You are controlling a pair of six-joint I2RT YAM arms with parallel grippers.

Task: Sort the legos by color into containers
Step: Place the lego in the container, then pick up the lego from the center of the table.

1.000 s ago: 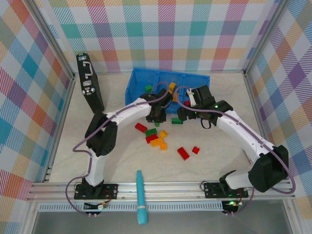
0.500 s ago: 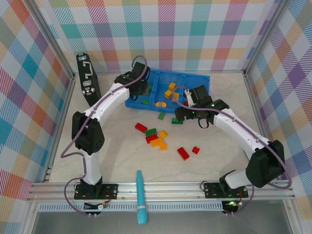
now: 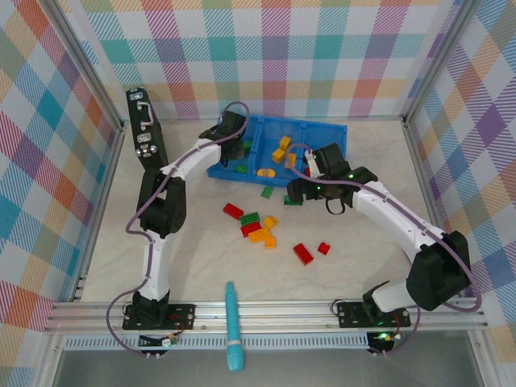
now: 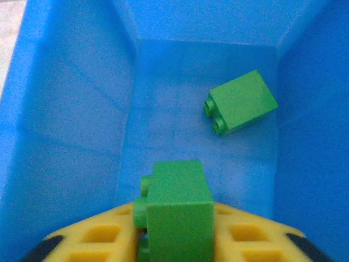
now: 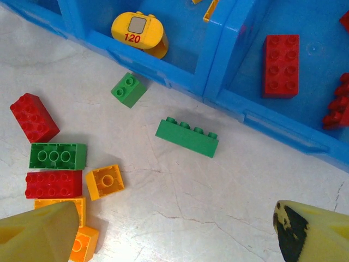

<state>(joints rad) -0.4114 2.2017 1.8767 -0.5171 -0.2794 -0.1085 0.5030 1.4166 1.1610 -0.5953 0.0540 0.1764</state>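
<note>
Two green legos [image 4: 241,102], one compartment [image 4: 71,109]

The nearer green brick [image 4: 177,210] runs off the bottom edge.

**Pale tabletop: tray, case, loose bricks**

Cream veined table [image 3: 363,242]. At 12 o'clock a blue tray [image 3: 322,129]; at 10 a black case [image 3: 149,137], standing. Just off the tray's 6 o'clock side: small green brick [image 5: 128,89] and long green brick [image 5: 187,137], apart. Centre: red brick [image 3: 233,211], beside it a clump of green, red and orange bricks [image 3: 260,235]. At 5 o'clock, two red bricks [image 3: 303,254], near but apart.
</note>
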